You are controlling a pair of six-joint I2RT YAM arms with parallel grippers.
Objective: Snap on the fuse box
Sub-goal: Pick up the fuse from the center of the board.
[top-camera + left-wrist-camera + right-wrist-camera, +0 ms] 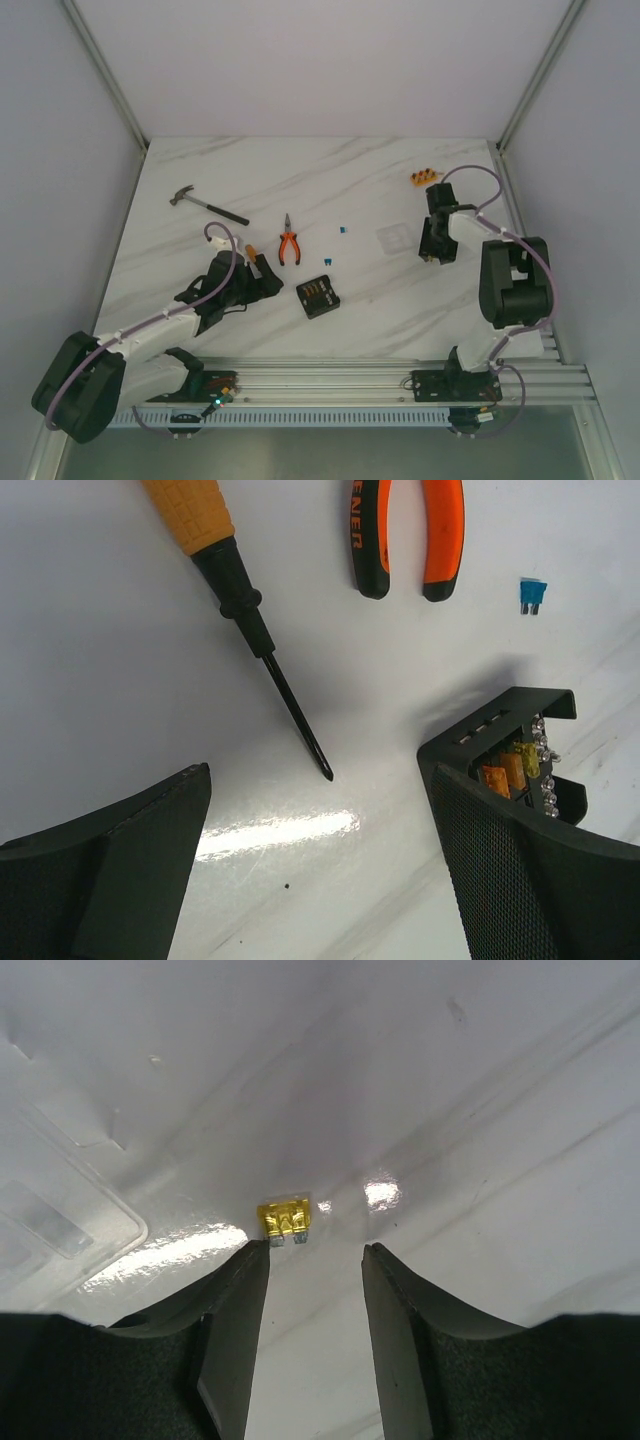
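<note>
The fuse box [318, 295] is a small black square box lying open on the table, with orange and yellow fuses inside [512, 765]. Its clear square lid [393, 240] lies apart, flat on the table to the right, and shows at the left edge of the right wrist view [60, 1222]. My left gripper [262, 275] is open, just left of the box, with nothing between its fingers [315, 767]. My right gripper [432, 252] hangs just right of the lid, jaws apart and empty [315, 1250]. A loose yellow fuse [284, 1218] lies at its left fingertip.
A screwdriver [235, 590] with an orange handle points between my left fingers. Orange-handled pliers [289, 246] lie behind it, with a blue fuse [345, 229] to their right. A hammer [205, 203] lies at back left, an orange strip of fuses [425, 177] at back right.
</note>
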